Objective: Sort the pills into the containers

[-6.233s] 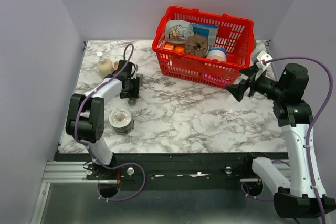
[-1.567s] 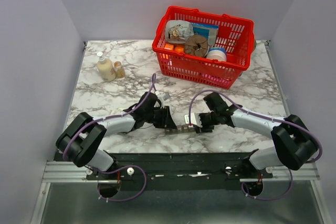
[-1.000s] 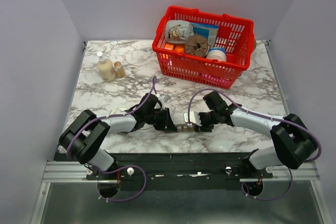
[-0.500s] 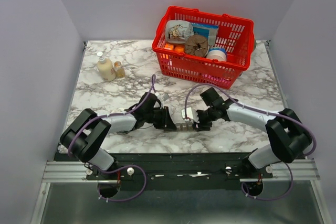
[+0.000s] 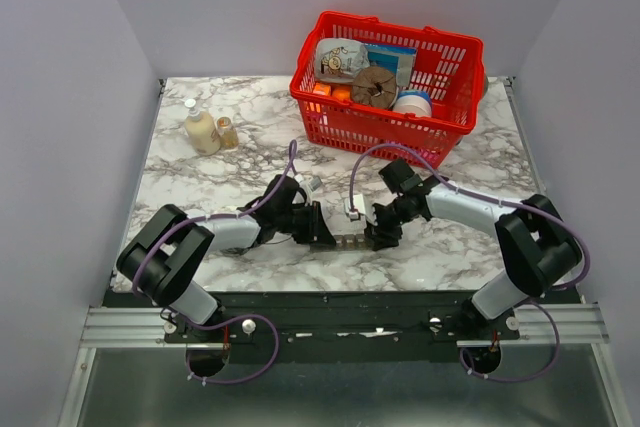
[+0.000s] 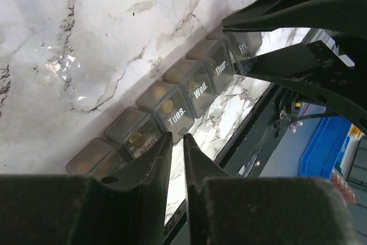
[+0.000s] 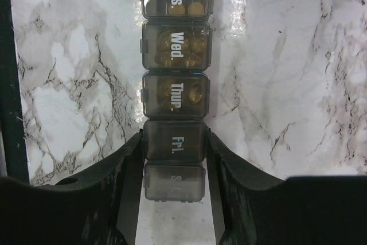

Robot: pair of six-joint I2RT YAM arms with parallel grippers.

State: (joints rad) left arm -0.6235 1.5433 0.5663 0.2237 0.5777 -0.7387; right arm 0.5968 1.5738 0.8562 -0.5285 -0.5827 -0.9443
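Observation:
The containers [image 5: 346, 243] are a dark grey strip of day-labelled compartments lying near the table's front edge, between both grippers. Yellow pills [image 7: 184, 8] show through the Tues., Wed. and Thur. lids. My right gripper [image 7: 175, 139] is shut on the strip, a finger pressed to each side of the Fri. compartment [image 7: 174, 140]. In the top view it [image 5: 378, 238] is at the strip's right end. My left gripper [image 6: 176, 136] is shut with nothing between its fingers. Its tips rest at the edge of the Tues. compartment [image 6: 174, 114]; in the top view it [image 5: 322, 238] is at the strip's left end.
A red wire basket [image 5: 385, 122] full of goods stands at the back right. Two small bottles [image 5: 201, 129] stand at the back left. The table's dark front edge [image 5: 330, 297] runs just below the strip.
Six seconds ago the arms were far apart; both have since come to the strip at the front. In the last second the right wrist shifted slightly left and back. The left gripper barely moved.

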